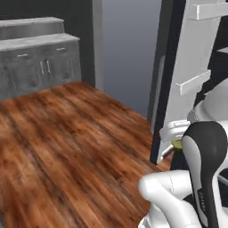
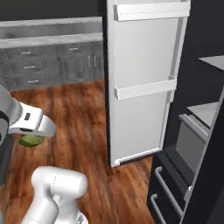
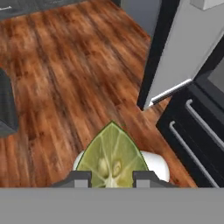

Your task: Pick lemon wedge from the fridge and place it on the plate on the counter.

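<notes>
Yellow-green lemon wedge [image 3: 112, 155] sits pinched between the gripper [image 3: 112, 178] tips, jaws closed narrow on it w/ cut face toward the hand cam, so the pick looks done. It's out of the fridge [image 2: 192, 131], whose door [image 2: 142, 83] stands open, and hangs over the wood floor [image 1: 67, 147] just off the door's lower corner. Left to do, I'd judge: carry it to the counter and set it on the plate, then release.

Glossy wood-plank floor [image 1: 67, 147], smooth white fridge [image 2: 140, 87] door
</notes>
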Controlling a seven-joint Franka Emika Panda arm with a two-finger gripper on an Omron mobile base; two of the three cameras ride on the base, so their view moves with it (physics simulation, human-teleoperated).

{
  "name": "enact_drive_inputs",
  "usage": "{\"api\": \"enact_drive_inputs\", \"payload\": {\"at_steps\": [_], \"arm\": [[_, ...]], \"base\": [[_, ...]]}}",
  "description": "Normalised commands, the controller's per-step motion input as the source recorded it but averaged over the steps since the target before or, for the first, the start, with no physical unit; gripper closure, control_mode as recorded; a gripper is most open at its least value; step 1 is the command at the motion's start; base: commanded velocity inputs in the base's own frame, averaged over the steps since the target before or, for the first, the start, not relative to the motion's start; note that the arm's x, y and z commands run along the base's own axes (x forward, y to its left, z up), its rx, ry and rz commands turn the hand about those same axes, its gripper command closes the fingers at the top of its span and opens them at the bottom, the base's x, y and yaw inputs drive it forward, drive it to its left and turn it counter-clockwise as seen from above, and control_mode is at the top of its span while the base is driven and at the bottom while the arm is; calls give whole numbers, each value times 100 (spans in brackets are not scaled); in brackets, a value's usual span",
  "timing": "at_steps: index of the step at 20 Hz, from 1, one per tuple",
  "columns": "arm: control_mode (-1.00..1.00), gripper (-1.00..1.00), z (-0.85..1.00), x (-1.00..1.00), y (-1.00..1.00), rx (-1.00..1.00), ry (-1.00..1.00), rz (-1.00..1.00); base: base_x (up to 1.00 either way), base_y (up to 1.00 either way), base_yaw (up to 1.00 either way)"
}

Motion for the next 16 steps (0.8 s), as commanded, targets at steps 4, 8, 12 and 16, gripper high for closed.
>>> {"api": "enact_drive_inputs", "payload": {"at_steps": [4,8,12,16], "arm": [[100,100,0,0,0,0,0,0],[100,100,0,0,0,0,0,0],[100,100,0,0,0,0,0,0],[100,100,0,0,0,0,0,0]], "base": [[-1,32,72],[0,29,72],[0,24,69],[7,35,68]]}}
